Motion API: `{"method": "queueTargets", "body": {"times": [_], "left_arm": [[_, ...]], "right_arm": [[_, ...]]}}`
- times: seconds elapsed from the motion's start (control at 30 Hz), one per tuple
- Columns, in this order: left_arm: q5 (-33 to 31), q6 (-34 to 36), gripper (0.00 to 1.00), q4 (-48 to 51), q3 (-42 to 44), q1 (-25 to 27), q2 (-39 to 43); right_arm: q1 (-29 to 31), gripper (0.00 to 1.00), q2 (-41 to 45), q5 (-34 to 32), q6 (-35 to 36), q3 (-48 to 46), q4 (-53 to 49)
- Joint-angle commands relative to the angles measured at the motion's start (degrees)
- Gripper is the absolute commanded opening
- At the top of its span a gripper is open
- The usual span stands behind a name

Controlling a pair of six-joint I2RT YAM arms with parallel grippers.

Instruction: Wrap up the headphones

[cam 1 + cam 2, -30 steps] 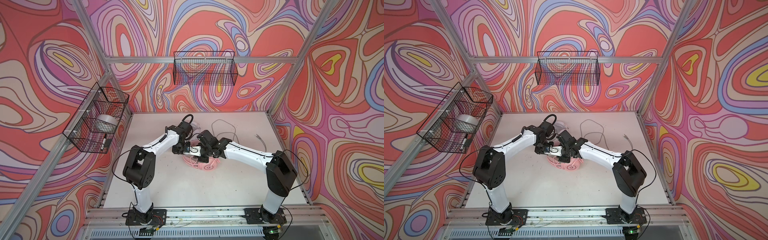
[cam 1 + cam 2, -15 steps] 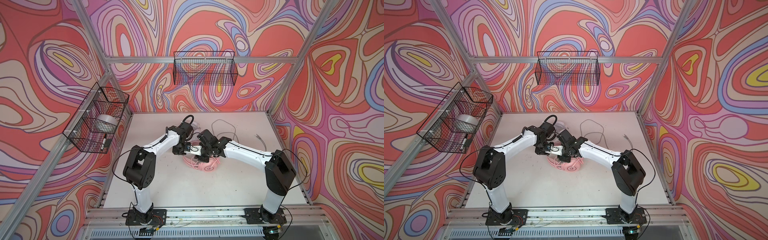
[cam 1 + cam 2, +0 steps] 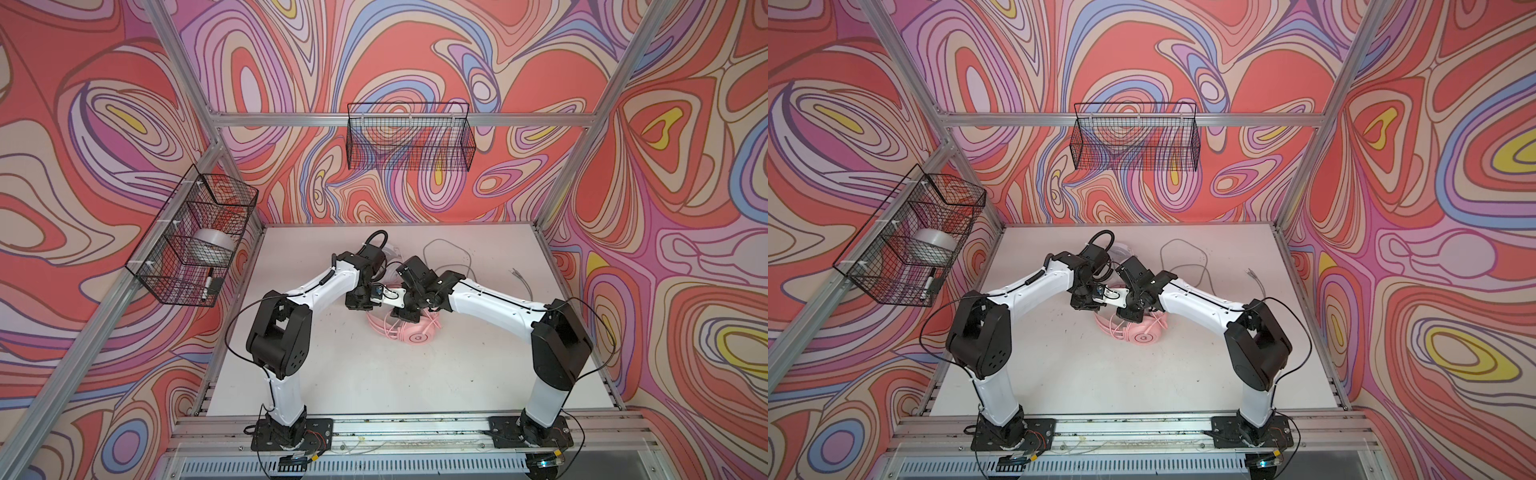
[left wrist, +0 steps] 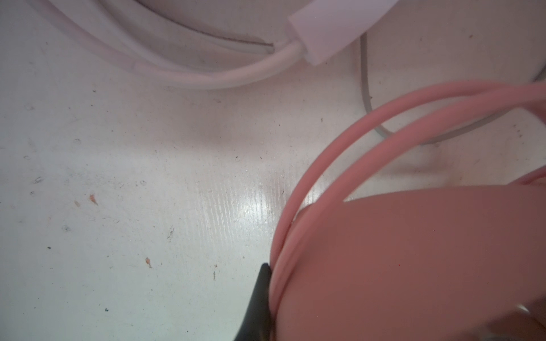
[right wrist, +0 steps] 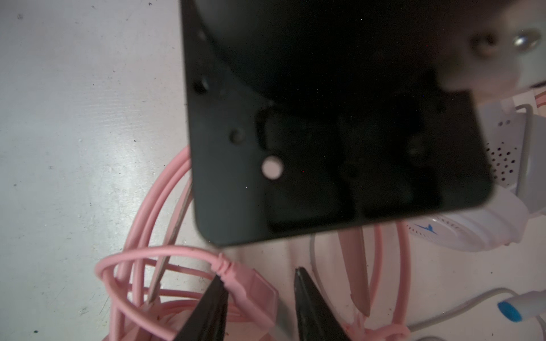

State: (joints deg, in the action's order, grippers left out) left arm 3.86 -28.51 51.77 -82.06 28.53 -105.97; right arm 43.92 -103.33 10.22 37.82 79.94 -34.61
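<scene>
On the surface (image 3: 353,374), the pink headphones (image 3: 417,334) lie under the 2 claws, the white headphones (image 5: 478,227) just beyond them. The left claw (image 3: 363,306) is closed on loops of pink cable (image 4: 313,168). The right claw (image 5: 259,274) stands open, the pink plug (image 5: 254,283) touching 1 finger.

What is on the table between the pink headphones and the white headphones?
Left wrist view: between white headphones and pink headphones is mostly bare table, crossed by a thin grey cable and pink cable loops.
</scene>
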Motion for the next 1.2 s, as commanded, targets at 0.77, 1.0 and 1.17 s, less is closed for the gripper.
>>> {"method": "queueTargets", "body": {"times": [0.77, 1.0, 1.17], "left_arm": [[4.9, 0.1, 0.0, 1.2, 0.0, 0.0, -2.7], [5.4, 0.2, 0.0, 0.7, 0.3, -0.2, -3.7], [6.1, 0.2, 0.0, -0.1, 1.4, -0.8, -3.9]], "right_arm": [[-5.4, 0.51, 5.8, 5.3, -10.0, -0.2, -0.7], [-5.5, 0.5, 14.8, 8.1, -19.7, -9.5, 9.3], [-5.5, 0.49, 21.4, 13.2, -27.3, -17.3, 13.9]]}}
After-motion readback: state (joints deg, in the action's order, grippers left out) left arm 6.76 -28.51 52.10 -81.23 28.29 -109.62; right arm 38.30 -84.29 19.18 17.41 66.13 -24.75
